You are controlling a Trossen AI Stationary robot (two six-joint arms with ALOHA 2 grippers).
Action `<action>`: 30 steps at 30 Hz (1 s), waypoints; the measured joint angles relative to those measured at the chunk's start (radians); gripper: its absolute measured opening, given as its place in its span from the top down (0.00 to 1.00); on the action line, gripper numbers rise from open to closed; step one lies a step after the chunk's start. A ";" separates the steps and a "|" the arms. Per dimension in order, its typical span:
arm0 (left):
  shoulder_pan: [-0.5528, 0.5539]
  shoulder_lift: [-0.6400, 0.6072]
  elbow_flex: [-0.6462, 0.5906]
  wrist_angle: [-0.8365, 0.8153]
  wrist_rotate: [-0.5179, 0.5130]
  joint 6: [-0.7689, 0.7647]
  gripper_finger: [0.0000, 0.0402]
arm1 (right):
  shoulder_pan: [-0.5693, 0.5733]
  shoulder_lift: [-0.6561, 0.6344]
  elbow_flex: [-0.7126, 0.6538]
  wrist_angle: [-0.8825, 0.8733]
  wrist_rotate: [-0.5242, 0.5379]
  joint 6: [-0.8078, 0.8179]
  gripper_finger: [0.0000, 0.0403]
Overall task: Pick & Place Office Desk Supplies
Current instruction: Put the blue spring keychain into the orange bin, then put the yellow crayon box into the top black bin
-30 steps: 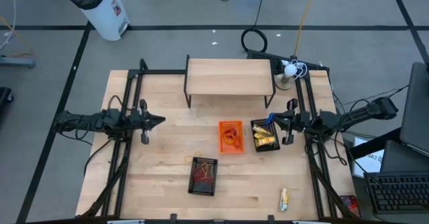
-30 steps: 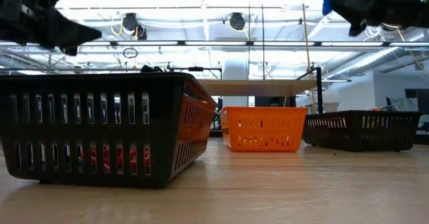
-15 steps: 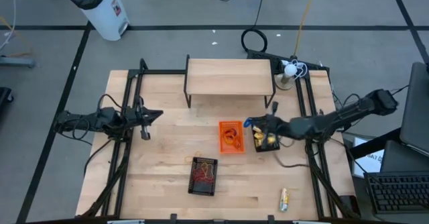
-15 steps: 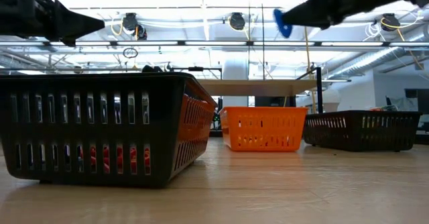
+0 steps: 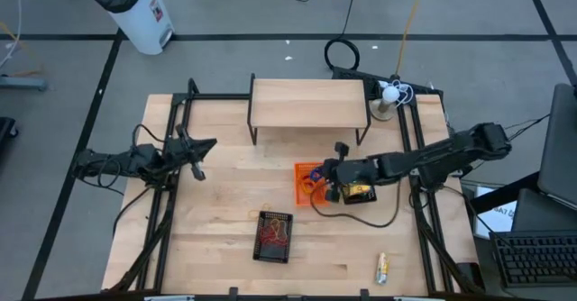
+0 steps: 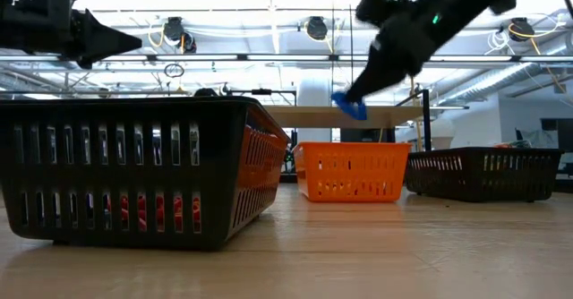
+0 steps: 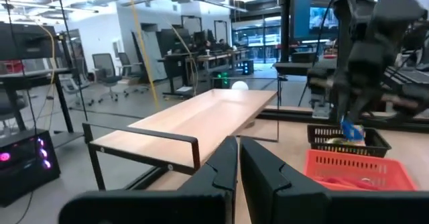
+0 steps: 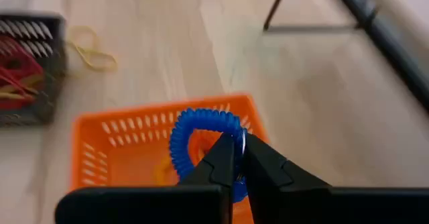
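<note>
A: Where does the sorting stand?

B: Partway, I'd judge. The right gripper is clamped on a blue coiled ring and hangs over the orange basket, mid-table. That basket already holds orange loops. The ring is not yet released.

A: What else looks sorted?

B: The black basket at the front holds red rubber bands. Another black basket, beside the orange one, holds yellow packets.

A: Anything left loose?

B: A yellow rubber band lies on the wood just beside the front basket, and a small yellow packet sits near the front right corner.

A: And the left arm?

B: The left gripper waits at the table's left, fingers pressed together, empty.
</note>
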State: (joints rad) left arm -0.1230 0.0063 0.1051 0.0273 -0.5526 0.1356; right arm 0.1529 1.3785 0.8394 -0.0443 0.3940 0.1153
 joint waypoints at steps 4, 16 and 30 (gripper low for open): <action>0.000 0.000 0.000 -0.008 0.000 -0.035 0.95 | -0.024 0.098 0.000 0.004 -0.008 0.041 0.98; 0.000 0.000 0.000 -0.109 0.002 -0.109 0.95 | -0.040 0.191 0.021 0.009 -0.164 0.117 0.70; 0.000 0.000 0.000 -0.114 0.013 -0.107 0.95 | -0.024 -0.219 0.056 0.114 -0.164 -0.034 0.52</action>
State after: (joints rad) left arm -0.1229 0.0063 0.1051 -0.0870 -0.5392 0.0284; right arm 0.1291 1.1591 0.8951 0.0698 0.2296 0.0816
